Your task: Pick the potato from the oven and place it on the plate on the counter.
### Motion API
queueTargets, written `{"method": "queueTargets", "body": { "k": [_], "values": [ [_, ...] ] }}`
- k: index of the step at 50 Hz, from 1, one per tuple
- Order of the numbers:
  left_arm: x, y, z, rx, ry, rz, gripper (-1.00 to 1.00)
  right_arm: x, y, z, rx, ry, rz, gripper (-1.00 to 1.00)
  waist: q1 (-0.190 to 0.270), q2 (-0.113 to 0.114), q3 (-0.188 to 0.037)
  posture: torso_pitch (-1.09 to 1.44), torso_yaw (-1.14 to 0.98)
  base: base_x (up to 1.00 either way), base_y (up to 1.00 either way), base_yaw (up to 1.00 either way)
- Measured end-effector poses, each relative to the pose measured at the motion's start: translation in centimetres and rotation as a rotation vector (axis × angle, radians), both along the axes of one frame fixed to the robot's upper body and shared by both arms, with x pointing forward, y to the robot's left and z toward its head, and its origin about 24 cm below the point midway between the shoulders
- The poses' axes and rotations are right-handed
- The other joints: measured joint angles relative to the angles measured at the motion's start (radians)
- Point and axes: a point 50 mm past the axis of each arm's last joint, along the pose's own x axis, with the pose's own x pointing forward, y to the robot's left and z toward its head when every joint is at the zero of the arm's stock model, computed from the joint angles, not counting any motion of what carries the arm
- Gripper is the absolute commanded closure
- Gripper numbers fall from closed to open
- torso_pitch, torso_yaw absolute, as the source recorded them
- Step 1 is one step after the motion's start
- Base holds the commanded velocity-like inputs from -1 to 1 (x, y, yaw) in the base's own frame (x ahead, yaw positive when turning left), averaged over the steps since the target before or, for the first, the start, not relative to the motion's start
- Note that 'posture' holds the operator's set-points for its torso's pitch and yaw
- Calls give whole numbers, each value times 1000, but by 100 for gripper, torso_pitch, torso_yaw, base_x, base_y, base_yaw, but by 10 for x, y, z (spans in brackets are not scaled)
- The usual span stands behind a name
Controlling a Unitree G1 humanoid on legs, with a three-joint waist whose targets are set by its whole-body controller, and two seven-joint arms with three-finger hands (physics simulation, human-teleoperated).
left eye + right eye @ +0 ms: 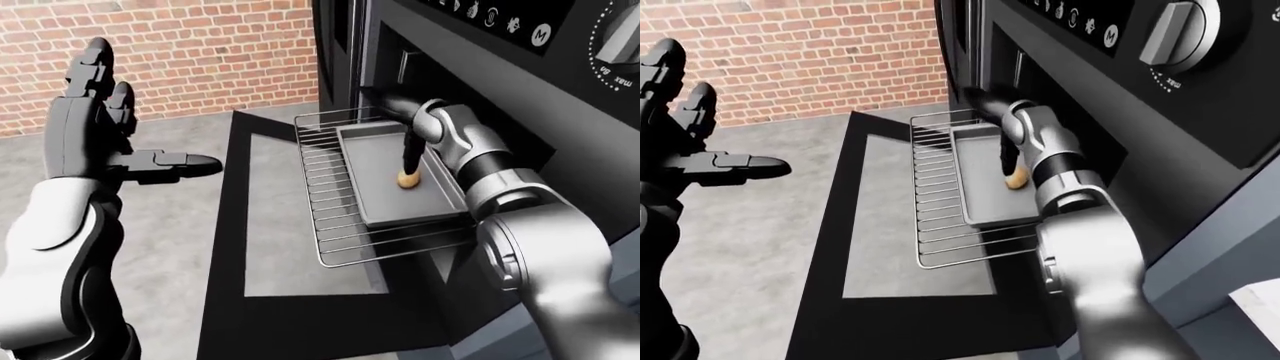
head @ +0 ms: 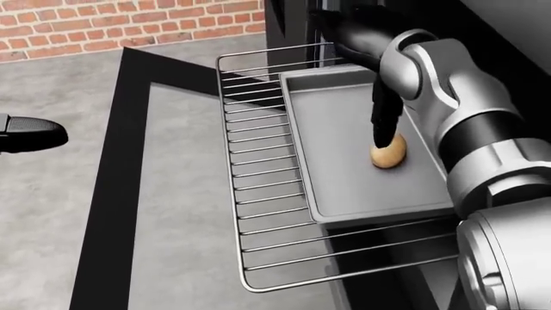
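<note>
Resting on a grey baking tray [image 2: 344, 161], the potato [image 2: 389, 155] is seen toward the tray's right side in the head view, small, round and tan. The tray is carried by a wire oven rack [image 2: 258, 213] that is pulled out over the lowered oven door [image 1: 260, 225], whose glass pane shows the grey floor [image 1: 170, 225] beneath. The right hand [image 2: 379, 110] is reached into the oven mouth from the right of the views, and one dark finger [image 2: 380, 123] is pointed straight down, its tip touching the top of the potato. Whether the other fingers of that hand are spread or curled cannot be told, since they are hidden in the dark oven cavity; no closure round the potato is seen. The left hand [image 1: 95, 127] is held up at the left of the left-eye view, well apart from the oven, with its fingers [image 1: 160, 163] spread and nothing between them. On the oven's control panel [image 1: 1090, 22] a row of small white icons is seen, among them a circled "M" [image 1: 541, 34]. Beside it a knob [image 1: 1180, 30] is ringed by dotted marks and tiny lettering too small to be read. A red brick wall [image 1: 180, 52] is seen at the top left.
</note>
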Motion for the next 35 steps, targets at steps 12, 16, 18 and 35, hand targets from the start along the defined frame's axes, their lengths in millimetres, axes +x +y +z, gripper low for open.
{"method": "queueTargets", "body": {
  "k": [12, 16, 18, 35],
  "values": [
    [-1, 1, 0, 2, -1, 3, -100, 0, -6, -16, -81, 118, -106, -100, -1, 1, 41, 9, 0, 0, 0, 0],
    [-2, 2, 0, 2, 2, 6, -100, -1, -9, -23, -126, 158, -113, -100, -2, 3, 62, 12, 0, 0, 0, 0],
    [-2, 3, -1, 2, 4, 7, -100, -2, -10, -26, -135, 173, -114, -100, -3, 4, 73, 14, 0, 0, 0, 0],
    [-2, 4, -4, -1, 4, 7, -100, -1, -13, -23, -154, 140, -145, -100, -8, 3, 156, 30, 0, 0, 0, 0]
  ]
}}
